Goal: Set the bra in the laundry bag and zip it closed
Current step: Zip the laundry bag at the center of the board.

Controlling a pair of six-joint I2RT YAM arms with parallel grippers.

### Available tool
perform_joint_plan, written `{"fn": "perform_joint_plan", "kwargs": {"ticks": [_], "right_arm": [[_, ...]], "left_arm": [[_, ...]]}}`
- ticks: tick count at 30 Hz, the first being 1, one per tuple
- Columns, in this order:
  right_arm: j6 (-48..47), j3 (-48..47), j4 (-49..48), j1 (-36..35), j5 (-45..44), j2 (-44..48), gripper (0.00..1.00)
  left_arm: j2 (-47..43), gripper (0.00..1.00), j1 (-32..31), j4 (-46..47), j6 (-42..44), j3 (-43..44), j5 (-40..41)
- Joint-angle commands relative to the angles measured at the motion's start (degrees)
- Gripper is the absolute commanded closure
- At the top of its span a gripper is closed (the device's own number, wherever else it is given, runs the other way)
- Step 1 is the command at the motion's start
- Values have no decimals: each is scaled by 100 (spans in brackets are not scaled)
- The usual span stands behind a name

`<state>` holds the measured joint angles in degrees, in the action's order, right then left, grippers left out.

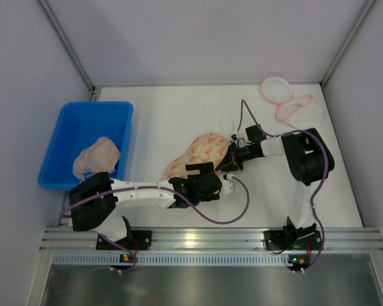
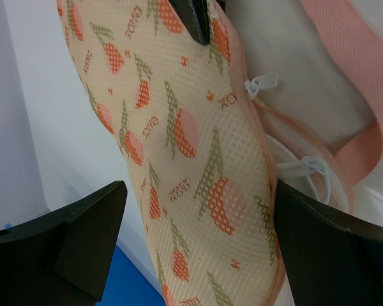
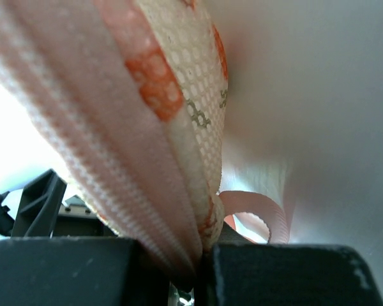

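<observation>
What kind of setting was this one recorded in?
Probably a lab robot cell, not a home: white table walled by plain panels, arms bolted to an aluminium rail, blue bin.

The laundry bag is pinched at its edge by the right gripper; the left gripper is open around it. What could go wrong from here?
The right gripper holds a gathered end of the laundry bag; a pull may make it slip out.
If the left gripper closes here, it may pinch both mesh layers and keep the mouth shut.
The bra lies in the blue bin, so zipping now would leave it out.
</observation>
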<state>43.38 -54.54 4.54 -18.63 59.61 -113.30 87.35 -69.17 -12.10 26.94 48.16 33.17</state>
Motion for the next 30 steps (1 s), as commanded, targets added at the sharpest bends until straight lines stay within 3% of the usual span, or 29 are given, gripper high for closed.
{"fn": "perform_joint_plan", "kwargs": {"ticks": [1, 7, 11, 16, 25, 30], "right_arm": [[-207, -179, 293, -62, 41, 159, 100], [-224, -197, 346, -79, 15, 159, 100], [-242, -232, 364, -79, 15, 123, 100], [-268, -285, 390, -79, 24, 132, 100], [-330, -355, 495, -79, 191, 150, 100], [-426, -294, 548, -96, 235, 124, 100]], "left_arm": [[28, 2, 96, 471, 215, -201, 102], [-490, 2, 88, 305, 110, -141, -547], [-894, 2, 70, -476, -66, 281, -1144], [-1141, 2, 35, -1075, -31, 176, -2006], [-325, 2, -9, -1023, -119, 194, -1375], [-8, 2, 8, -532, -66, 88, -902]]}}
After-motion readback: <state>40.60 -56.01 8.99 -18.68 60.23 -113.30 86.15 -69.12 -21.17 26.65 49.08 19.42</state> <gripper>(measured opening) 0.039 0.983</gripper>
